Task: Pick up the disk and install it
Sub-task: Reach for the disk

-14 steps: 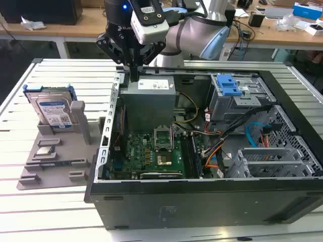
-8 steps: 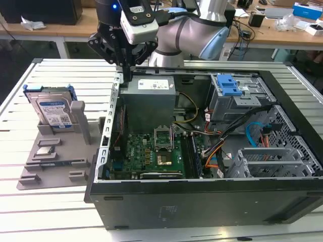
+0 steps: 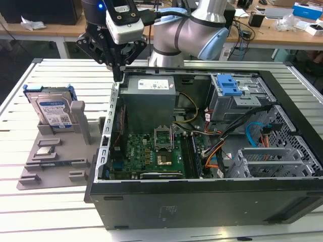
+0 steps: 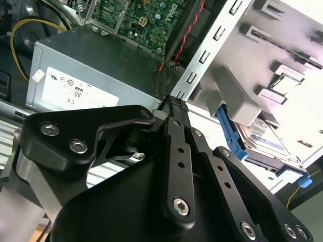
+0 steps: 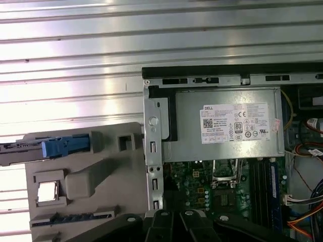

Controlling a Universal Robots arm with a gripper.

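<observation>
The disk (image 3: 53,108), a silver hard drive with a white-and-blue label in a blue bracket, stands tilted in a grey fixture (image 3: 55,161) at the exterior view's left, beside the open computer case (image 3: 202,201). My gripper (image 3: 118,75) hangs above the case's back left corner, apart from the disk and to its right in the exterior view. Its fingers are shut together on nothing. In the second wrist view the gripper (image 4: 175,104) points at the case edge, with the disk (image 4: 262,133) off to the side. The first wrist view shows the disk (image 5: 30,148) edge-on.
Inside the case are a grey power supply (image 3: 149,93), a green motherboard (image 3: 151,151), cables, and a drive bay with a blue latch (image 3: 229,85). A small silver chip (image 3: 44,150) lies on the fixture. The slatted metal table (image 3: 30,217) lies all around.
</observation>
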